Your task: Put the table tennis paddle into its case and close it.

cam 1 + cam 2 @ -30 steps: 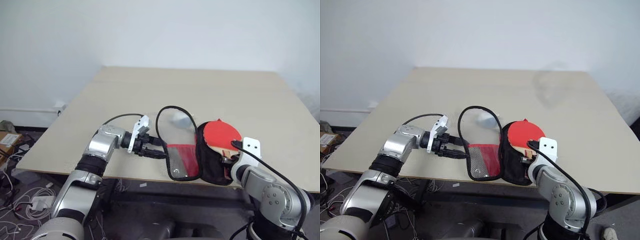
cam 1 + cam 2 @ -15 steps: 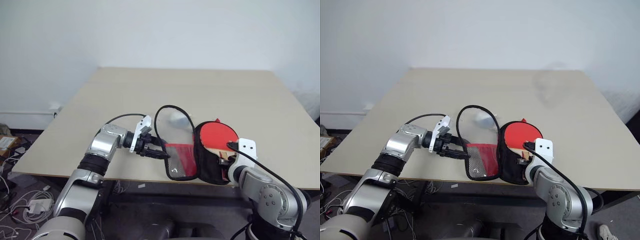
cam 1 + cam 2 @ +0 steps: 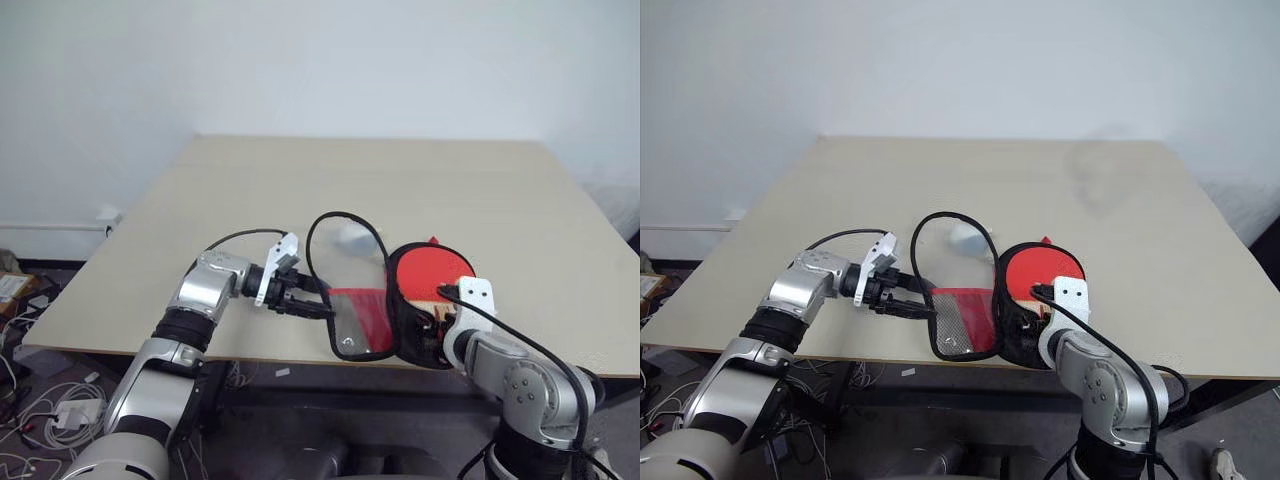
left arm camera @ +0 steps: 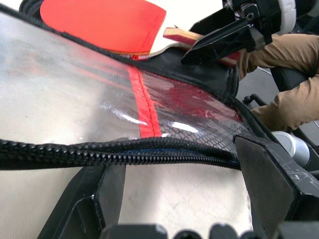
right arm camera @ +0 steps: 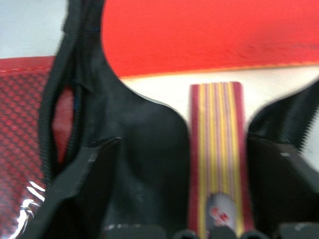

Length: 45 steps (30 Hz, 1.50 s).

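The case lies unzipped and spread flat at the table's near edge, its red mesh flap to the left and its black-lined half to the right. The table tennis paddle rests red face up on the black lining, handle toward me. My right gripper stands open astride the handle, fingers clear of it on both sides. My left gripper is open at the flap's left rim, with the black zip edge running across between its fingers.
A small grey-white soft lump lies just behind the case's flap. The case sits close to the beige table's front edge. The tabletop stretches wide behind it. Cables lie on the floor at the left.
My right gripper has opened and let go of the paddle's handle, and the right hand has edged slightly left. The left gripper has stayed at the flap's rim.
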Motion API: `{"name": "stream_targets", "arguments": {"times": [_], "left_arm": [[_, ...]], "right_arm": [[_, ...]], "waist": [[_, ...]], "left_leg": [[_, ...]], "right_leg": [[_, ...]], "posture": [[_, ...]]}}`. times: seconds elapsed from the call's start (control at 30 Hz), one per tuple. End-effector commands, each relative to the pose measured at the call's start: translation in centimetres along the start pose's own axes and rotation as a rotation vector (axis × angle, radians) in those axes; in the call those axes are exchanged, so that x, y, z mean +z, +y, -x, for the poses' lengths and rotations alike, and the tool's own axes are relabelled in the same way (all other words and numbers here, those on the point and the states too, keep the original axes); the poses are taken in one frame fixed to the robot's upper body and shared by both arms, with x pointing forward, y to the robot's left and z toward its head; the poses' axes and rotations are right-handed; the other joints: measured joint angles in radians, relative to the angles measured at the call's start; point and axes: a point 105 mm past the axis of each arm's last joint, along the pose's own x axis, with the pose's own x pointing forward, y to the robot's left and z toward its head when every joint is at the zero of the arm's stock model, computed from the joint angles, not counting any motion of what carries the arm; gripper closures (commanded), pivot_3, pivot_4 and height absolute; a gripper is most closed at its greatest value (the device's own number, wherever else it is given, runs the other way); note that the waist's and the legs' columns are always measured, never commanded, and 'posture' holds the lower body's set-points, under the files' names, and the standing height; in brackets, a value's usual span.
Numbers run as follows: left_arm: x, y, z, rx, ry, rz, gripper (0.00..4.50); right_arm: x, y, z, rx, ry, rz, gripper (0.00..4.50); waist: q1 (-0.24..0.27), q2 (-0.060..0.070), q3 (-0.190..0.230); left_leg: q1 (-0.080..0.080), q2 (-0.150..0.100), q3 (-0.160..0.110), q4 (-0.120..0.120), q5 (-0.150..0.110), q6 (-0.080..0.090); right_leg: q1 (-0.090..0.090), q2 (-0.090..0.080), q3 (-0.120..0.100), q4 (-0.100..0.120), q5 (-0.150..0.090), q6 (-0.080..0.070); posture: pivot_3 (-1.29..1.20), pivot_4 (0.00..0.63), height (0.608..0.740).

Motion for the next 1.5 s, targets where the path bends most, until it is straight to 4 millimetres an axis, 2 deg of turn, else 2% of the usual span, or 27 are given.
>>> {"name": "stream_targets", "arguments": {"times": [0.03, 0.13, 0.33, 0.53, 0.6, 0.7, 0.8, 0.93, 1.0, 1.13, 1.3, 1.5], "left_arm": [[1.4, 0.2, 0.0, -0.006, -0.007, -0.062, 0.93], [1.8, 0.2, -0.3, -0.013, -0.010, -0.067, 0.93], [2.7, 0.0, -0.8, -0.029, -0.014, -0.082, 0.93], [3.0, 0.3, -0.6, -0.026, -0.011, -0.085, 0.93], [2.9, 0.4, -0.5, -0.022, -0.010, -0.084, 0.93], [3.0, 0.3, -0.6, -0.022, -0.011, -0.085, 0.93], [3.5, 0.1, -0.8, -0.029, -0.020, -0.089, 0.93], [5.0, -0.6, -1.8, -0.069, -0.046, -0.110, 0.93], [5.7, -1.1, -2.4, -0.097, -0.058, -0.117, 0.93], [7.4, -1.8, -4.3, -0.158, -0.098, -0.139, 0.93], [9.2, -3.1, -6.9, -0.249, -0.154, -0.173, 0.93], [11.0, -3.4, -10.7, -0.261, -0.252, -0.111, 0.93]], "right_arm": [[3.0, 3.5, 1.5, 0.175, -0.147, -0.018, 0.03], [3.8, 3.2, 2.4, 0.209, -0.183, -0.007, 0.03], [2.9, 0.7, 2.7, 0.204, -0.156, -0.006, 0.03], [0.8, 0.5, 3.2, 0.284, -0.084, 0.042, 0.03], [0.9, 0.7, 3.4, 0.290, -0.092, 0.064, 0.03], [3.0, -0.2, 4.2, 0.249, -0.181, 0.077, 0.03], [6.5, -1.6, 5.6, 0.200, -0.358, 0.085, 0.03], [13.6, -4.4, 10.5, 0.161, -0.764, 0.012, 0.03], [15.2, -5.1, 12.2, 0.175, -0.869, -0.008, 0.03], [15.7, -6.1, 12.7, 0.139, -0.889, 0.014, 0.03], [15.0, -7.7, 11.2, 0.052, -0.846, -0.012, 0.03], [14.9, -8.5, 10.6, 0.013, -0.879, -0.081, 0.03]], "waist": [[0.000, 0.000, 0.000], [0.000, 0.000, 0.000], [0.000, 0.000, 0.000], [-0.002, -0.001, 0.000], [-0.006, -0.001, 0.000], [-0.009, -0.001, 0.000], [-0.009, -0.001, 0.000], [-0.002, -0.001, 0.001], [0.000, -0.002, 0.001], [0.000, -0.004, 0.001], [-0.001, -0.004, 0.001], [0.000, -0.003, 0.001]], "left_leg": [[0.000, 0.000, 0.000, 0.000, 0.000, 0.000], [0.000, 0.000, 0.000, 0.000, 0.000, 0.000], [0.000, 0.000, 0.000, 0.000, 0.000, 0.000], [-0.001, 0.000, -0.001, 0.000, -0.003, 0.005], [-0.001, 0.001, -0.001, 0.000, -0.003, 0.005], [-0.001, 0.001, -0.001, 0.000, -0.003, 0.005], [-0.001, 0.000, -0.001, 0.001, -0.003, 0.005], [-0.002, 0.000, -0.001, 0.002, -0.004, 0.006], [-0.002, 0.000, -0.001, 0.002, -0.004, 0.006], [-0.002, 0.000, -0.002, 0.003, -0.004, 0.007], [-0.002, 0.000, -0.001, 0.006, -0.004, 0.007], [-0.002, 0.000, -0.002, 0.008, -0.004, 0.007]], "right_leg": [[0.000, 0.000, 0.000, 0.000, 0.000, 0.000], [0.000, 0.000, 0.000, 0.000, 0.000, 0.000], [0.000, 0.000, 0.000, 0.000, 0.000, 0.000], [0.000, 0.000, 0.000, -0.001, 0.000, 0.000], [0.000, 0.000, -0.001, 0.000, 0.000, 0.000], [0.000, 0.000, -0.001, 0.000, 0.000, 0.000], [0.000, 0.000, -0.001, -0.001, 0.000, 0.000], [0.001, -0.001, -0.002, -0.001, 0.000, 0.000], [0.001, -0.001, -0.002, -0.001, 0.000, 0.000], [0.002, -0.001, -0.003, -0.003, 0.000, 0.000], [0.002, -0.001, -0.003, -0.002, 0.000, 0.000], [0.004, -0.001, -0.004, -0.001, 0.000, 0.001]], "posture": [[0.00, 0.000, 0.740], [0.00, 0.000, 0.740], [0.00, 0.000, 0.740], [0.00, 0.000, 0.740], [0.00, 0.000, 0.740], [0.00, 0.000, 0.740], [0.00, 0.000, 0.740], [0.00, 0.000, 0.740], [0.00, 0.000, 0.740], [0.00, 0.000, 0.740], [0.00, 0.000, 0.740], [0.00, 0.000, 0.740]]}}
